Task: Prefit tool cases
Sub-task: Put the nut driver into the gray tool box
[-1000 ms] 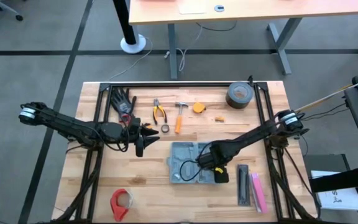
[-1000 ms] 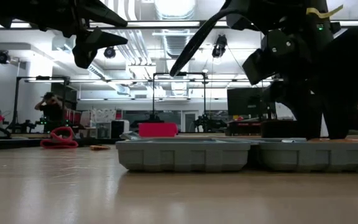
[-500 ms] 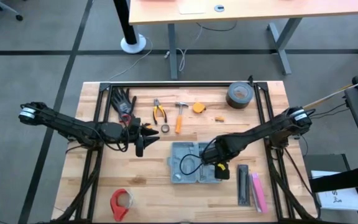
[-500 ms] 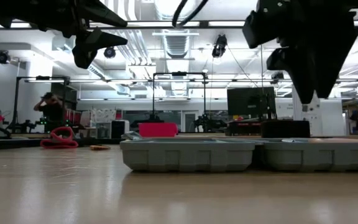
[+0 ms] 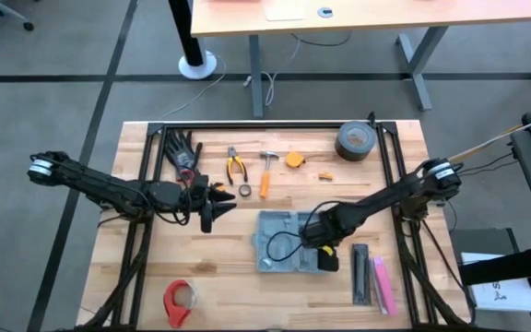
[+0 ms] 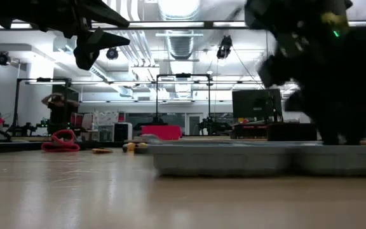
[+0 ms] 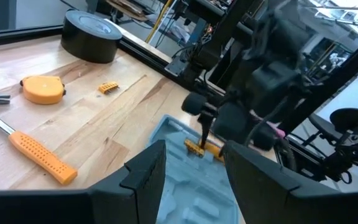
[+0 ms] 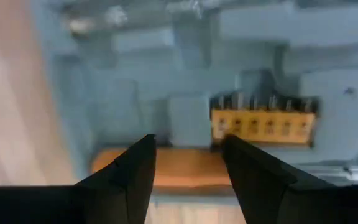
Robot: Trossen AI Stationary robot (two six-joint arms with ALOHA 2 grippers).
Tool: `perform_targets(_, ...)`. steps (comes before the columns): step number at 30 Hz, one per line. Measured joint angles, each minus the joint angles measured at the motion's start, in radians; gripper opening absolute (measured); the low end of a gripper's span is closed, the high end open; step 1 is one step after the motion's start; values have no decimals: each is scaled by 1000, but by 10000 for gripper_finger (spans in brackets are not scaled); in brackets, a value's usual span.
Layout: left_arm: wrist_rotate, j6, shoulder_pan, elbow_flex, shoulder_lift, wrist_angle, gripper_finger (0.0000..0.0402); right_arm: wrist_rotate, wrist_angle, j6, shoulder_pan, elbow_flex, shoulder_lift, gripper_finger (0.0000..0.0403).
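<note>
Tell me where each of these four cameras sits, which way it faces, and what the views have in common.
High view: above the table, looking straight down; both arms show, left tool hanging left of the tool case, right tool over it.
Low view: at table-top height, looking level across into the room; both arms show dark from above.
Left wrist view: on the left arm, looking past its own open fingers toward the case and the right arm.
Right wrist view: on the right arm, looking down into the case tray, a yellow bit holder beyond its open fingers.
Shared: all four show the case.
</note>
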Motion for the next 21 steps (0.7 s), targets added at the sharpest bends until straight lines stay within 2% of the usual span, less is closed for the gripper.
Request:
perform_targets(4,14,-6,-1,0,-3,-4,168,6,-34,19,-2,-3,-15,162)
perform_targets(10,14,-10,-1,0,-4,-10,168,109,-92,-31,-4,116,-43,149)
perform_targets(21,14,-18,-1,0,-4,-19,168,132,-279,-147,-2,206,-43,149)
